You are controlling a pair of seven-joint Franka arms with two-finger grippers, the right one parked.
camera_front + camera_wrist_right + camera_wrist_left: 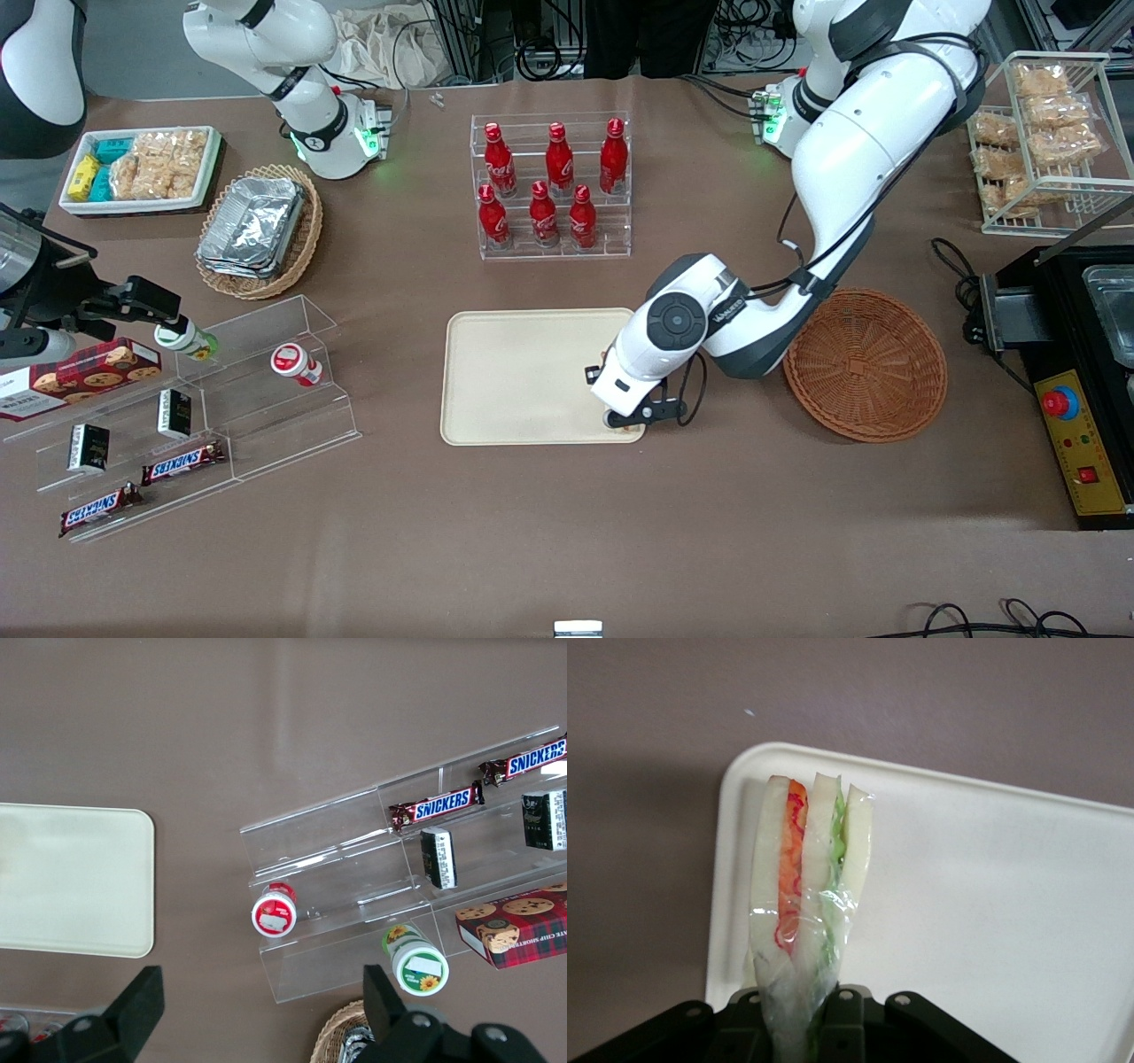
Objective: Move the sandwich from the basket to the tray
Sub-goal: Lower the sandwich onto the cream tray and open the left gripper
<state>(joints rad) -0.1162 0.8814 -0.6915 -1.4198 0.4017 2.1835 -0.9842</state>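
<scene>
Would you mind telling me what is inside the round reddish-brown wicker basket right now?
Nothing shows on the basket's visible weave. The working arm covers its edge nearest the tray. The sandwich is out, shut in the gripper above the tray's corner.

We reach our left arm (850,168) down from its base toward the tray (523,372), elbow bent just beside the basket (866,363). Our wrist (678,323) tilts downward over the tray's corner nearest the basket. Our gripper (625,424) hangs low over that corner, fingers clamped on the sandwich (811,886).

six cola bottles (549,190), two snickers bars (182,462) – one tray (523,372)
</scene>
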